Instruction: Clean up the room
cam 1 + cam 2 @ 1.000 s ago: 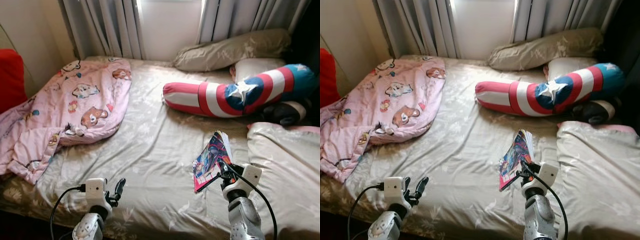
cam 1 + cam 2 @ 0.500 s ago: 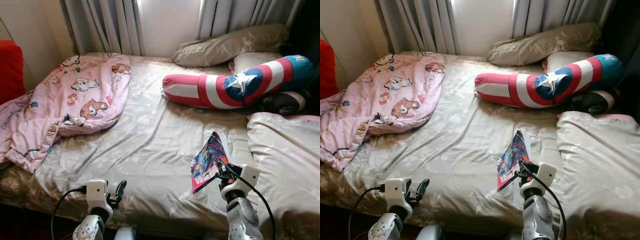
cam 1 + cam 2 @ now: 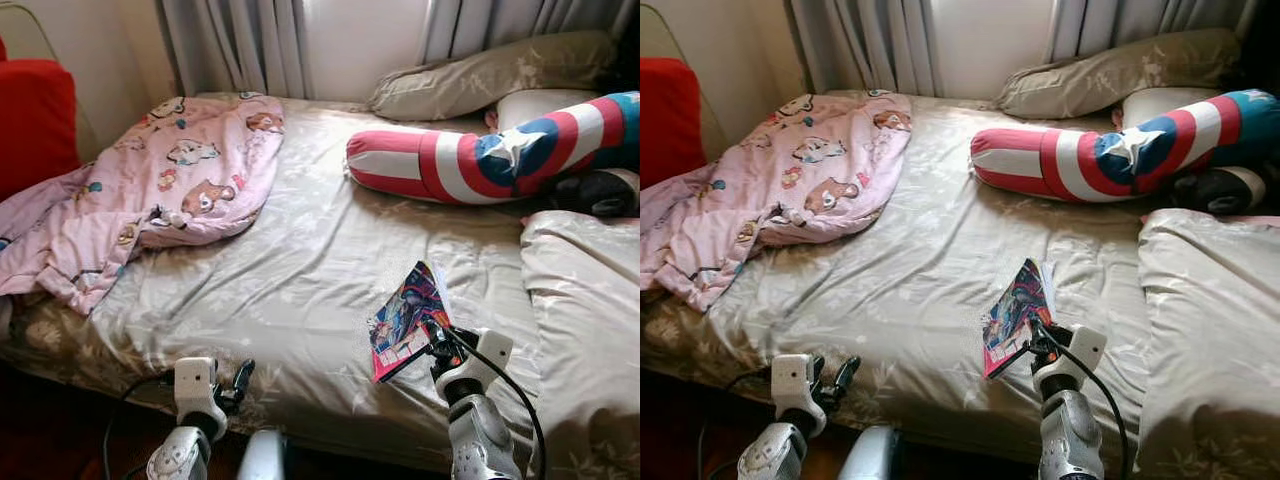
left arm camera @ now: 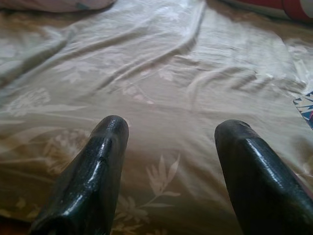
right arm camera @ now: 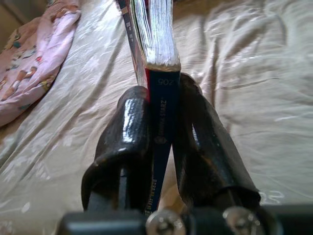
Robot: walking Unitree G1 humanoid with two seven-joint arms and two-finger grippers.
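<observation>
Head views: our right hand (image 3: 437, 331) pinches comic book (image 3: 407, 322) by spine, lifted above bed (image 3: 300, 270) near front edge. Left hand (image 3: 237, 382) low at bed's front edge. Pink blanket (image 3: 150, 190) on bed's left, striped bolster (image 3: 480, 160) near pillows (image 3: 490, 80).
Left wrist view: our fingers (image 4: 93, 171) spread apart, nothing between, over sheet.
Right wrist view: fingers (image 5: 129, 132) pressed on comic book (image 5: 159, 88).

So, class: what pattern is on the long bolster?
Red and white stripes, blue with a white star; right eye view.
</observation>
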